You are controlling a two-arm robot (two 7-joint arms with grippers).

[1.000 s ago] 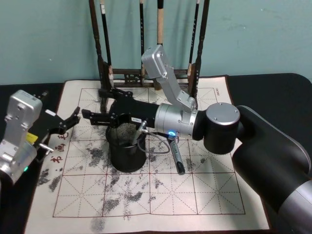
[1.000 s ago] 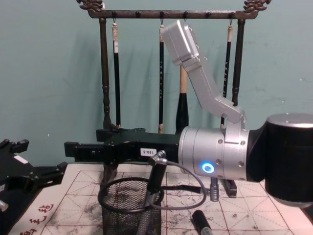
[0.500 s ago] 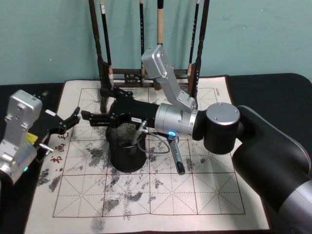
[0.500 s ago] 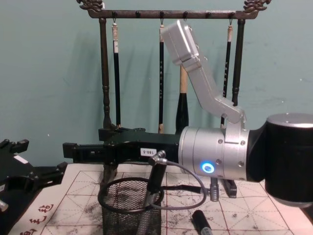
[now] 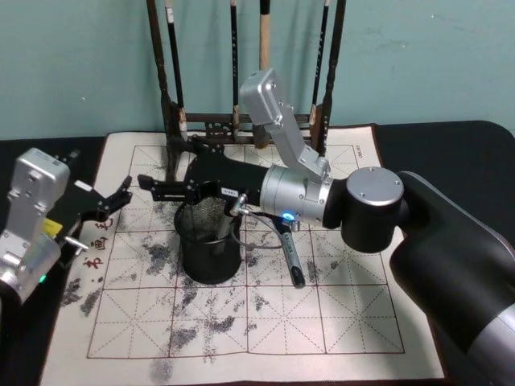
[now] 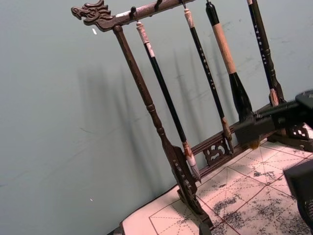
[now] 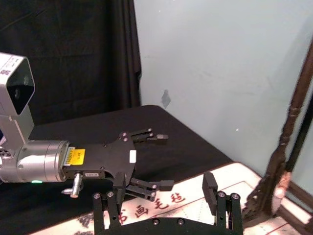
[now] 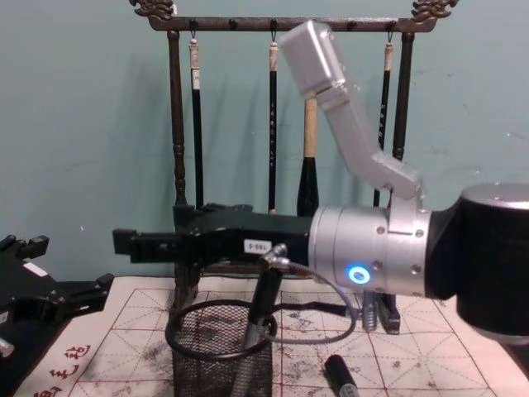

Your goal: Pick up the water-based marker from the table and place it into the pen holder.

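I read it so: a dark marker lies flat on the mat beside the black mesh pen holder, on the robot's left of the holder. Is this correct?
Not quite. The marker does lie flat on the mat beside the pen holder, but on the robot's right of the holder, not its left. The head view shows this.

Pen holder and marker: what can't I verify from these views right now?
Head view: the right gripper and wrist cover the pen holder's far rim and part of its inside.
Chest view: the bottom edge cuts off the holder's base and most of the marker.
Chest view: the slim rod slanting into the holder is another marker.
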